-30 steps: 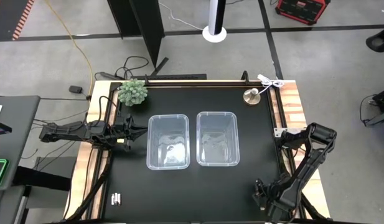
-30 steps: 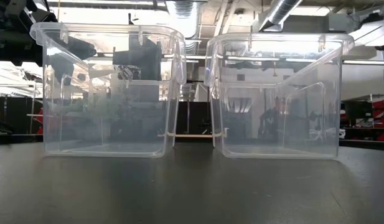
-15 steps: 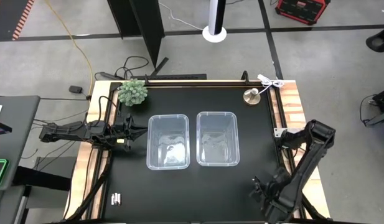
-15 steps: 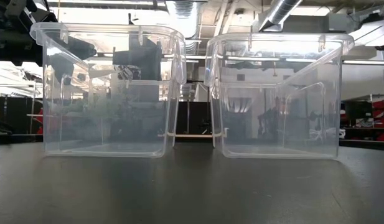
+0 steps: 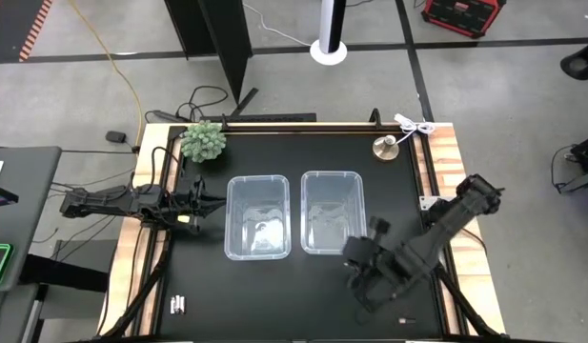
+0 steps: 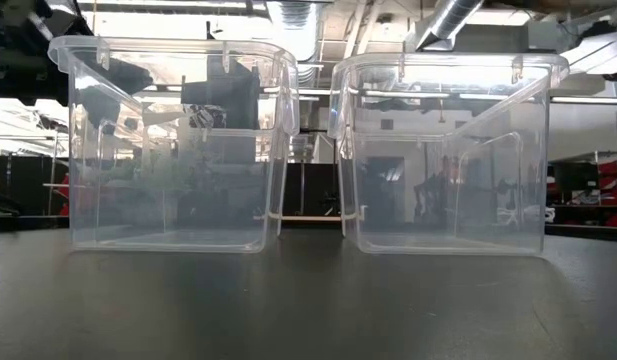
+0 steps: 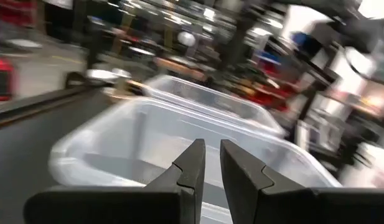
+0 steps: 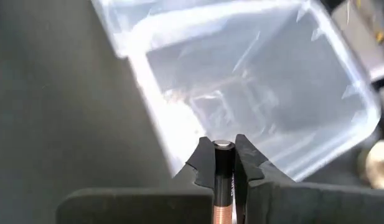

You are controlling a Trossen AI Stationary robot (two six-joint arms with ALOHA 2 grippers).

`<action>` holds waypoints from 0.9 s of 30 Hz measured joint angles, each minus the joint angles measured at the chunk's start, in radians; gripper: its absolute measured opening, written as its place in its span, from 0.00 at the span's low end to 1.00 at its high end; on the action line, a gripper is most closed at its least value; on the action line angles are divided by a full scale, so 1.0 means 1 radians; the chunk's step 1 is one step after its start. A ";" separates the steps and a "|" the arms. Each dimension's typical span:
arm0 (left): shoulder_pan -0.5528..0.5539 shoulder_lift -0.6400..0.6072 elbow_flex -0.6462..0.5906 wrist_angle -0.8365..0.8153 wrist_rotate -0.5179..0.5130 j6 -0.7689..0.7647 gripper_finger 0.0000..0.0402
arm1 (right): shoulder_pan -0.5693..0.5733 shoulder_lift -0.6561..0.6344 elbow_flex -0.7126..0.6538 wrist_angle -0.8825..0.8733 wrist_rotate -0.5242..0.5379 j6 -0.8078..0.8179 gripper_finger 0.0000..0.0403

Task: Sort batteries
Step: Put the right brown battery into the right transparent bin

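Observation:
My right gripper (image 5: 356,255) hovers just near of the right clear bin (image 5: 333,211) and is shut on a dark battery (image 8: 223,168) with a copper-orange band. My left gripper (image 5: 215,200) waits beside the left edge of the left clear bin (image 5: 258,216). In the left wrist view its fingers (image 7: 211,163) are shut but for a narrow slit. Two more tiny batteries (image 5: 177,304), both light, lie flat at the table's near-left corner. Both bins stand on their bases and look empty in the low view. My right gripper pinches the dark battery between its two fingers. The cell lies along the fingers, its silvery end cap (image 8: 223,145) level with the fingertips and its copper-orange band (image 8: 223,213) farther back. It touches nothing else in view.
A green plant ball (image 5: 204,141) sits at the far-left corner and a brass-coloured bell (image 5: 385,146) at the far right, with a white cable (image 5: 415,127) beside it. Bare black tabletop (image 5: 274,295) stretches along the near side of the bins.
My right arm has swung from the near-right corner toward the table's left and far side, ending just near of the right bin with its gripper shut on the battery. The left arm and both bins have stayed put.

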 joint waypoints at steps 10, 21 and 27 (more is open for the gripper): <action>-0.068 0.046 0.157 0.014 0.033 0.170 0.20 | -0.280 -0.073 0.032 0.074 -0.145 -0.461 0.05; -0.071 0.392 0.438 -0.043 0.025 0.219 0.36 | -0.482 -0.214 -0.222 0.402 -0.372 -0.741 0.05; -0.071 0.595 0.652 -0.189 0.018 0.248 0.36 | -0.509 -0.346 -0.423 0.544 -0.413 -0.746 0.09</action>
